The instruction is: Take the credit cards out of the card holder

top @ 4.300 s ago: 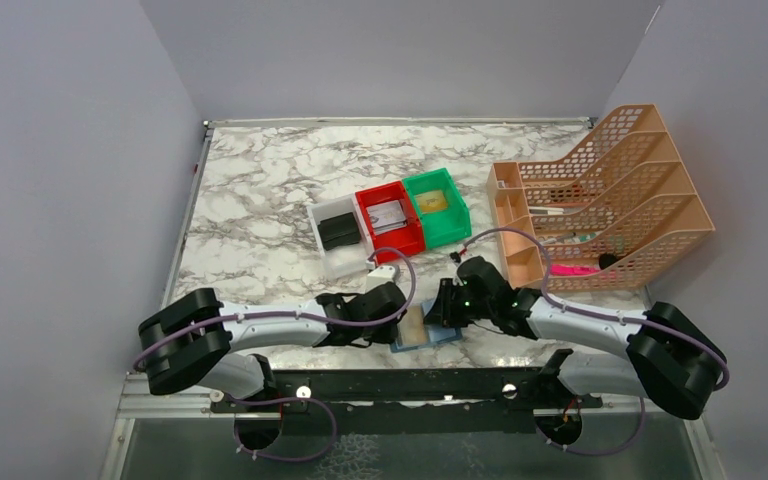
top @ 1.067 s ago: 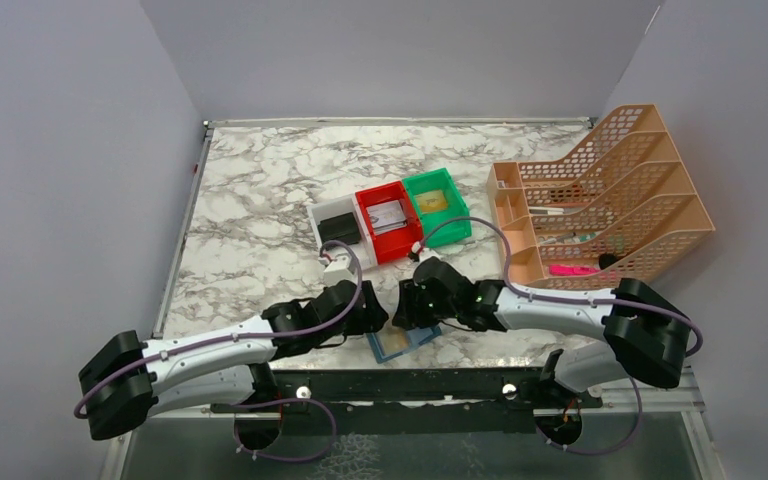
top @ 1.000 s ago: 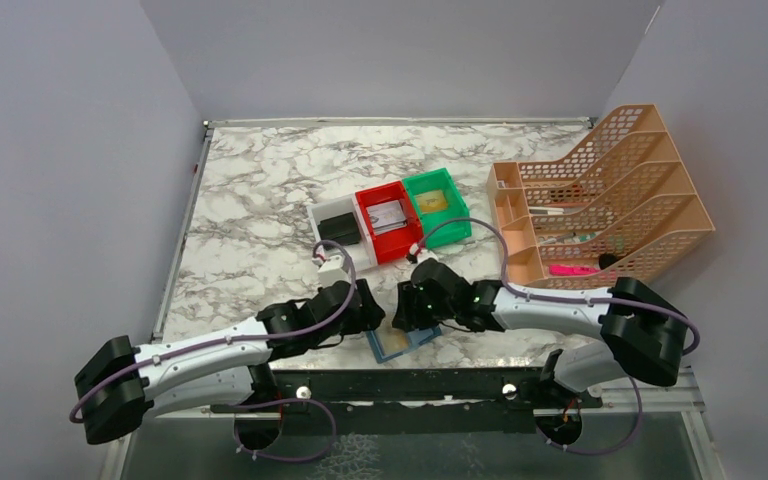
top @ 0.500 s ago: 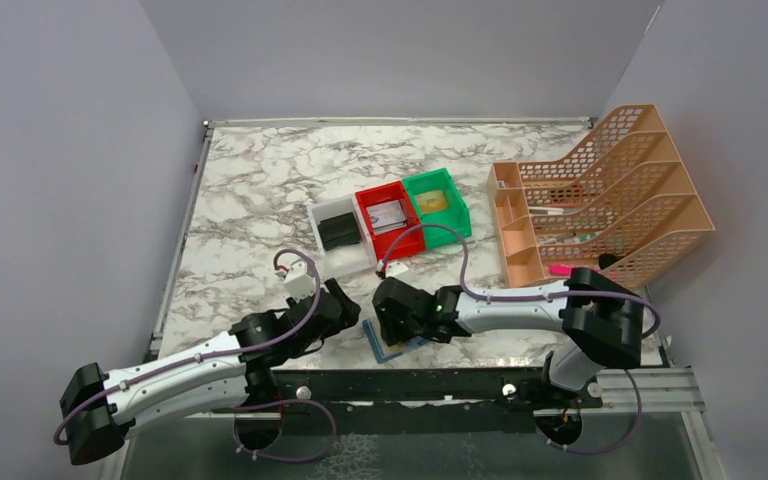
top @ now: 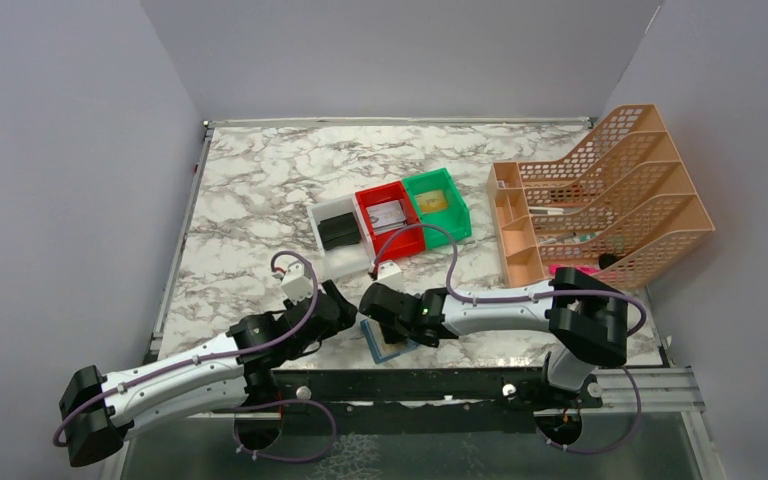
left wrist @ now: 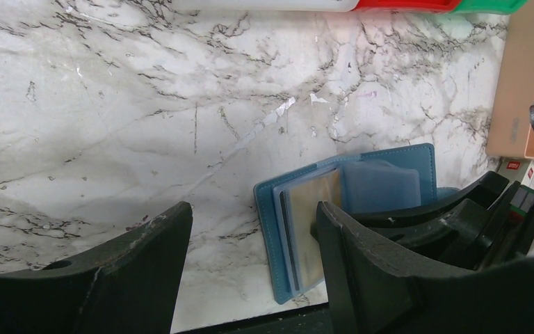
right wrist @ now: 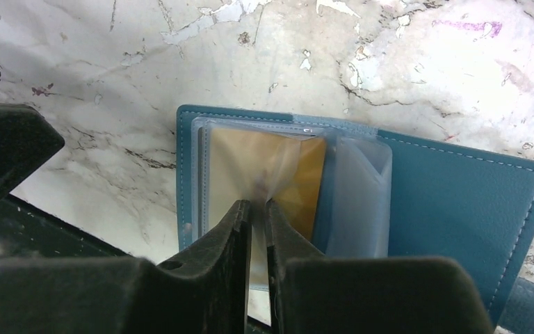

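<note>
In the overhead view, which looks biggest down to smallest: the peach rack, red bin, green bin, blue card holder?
1. peach rack, by far.
2. red bin and green bin, about alike; no ranking between them.
3. card holder, smallest, though partly hidden.

This looks like a robot lab, set up as a small test booth. Bare grey walls [top: 60,150] stand close around three sides of one marble-look table [top: 250,190]. Two robot arms, the left arm [top: 190,362] and the right arm [top: 500,302], are bolted to a black metal rail [top: 410,384] at the near edge. A white bin [top: 338,250], a red bin [top: 368,215] and a green bin [top: 452,225] sit in a neat row, with a peach file rack [top: 640,190] off to the right.
</note>
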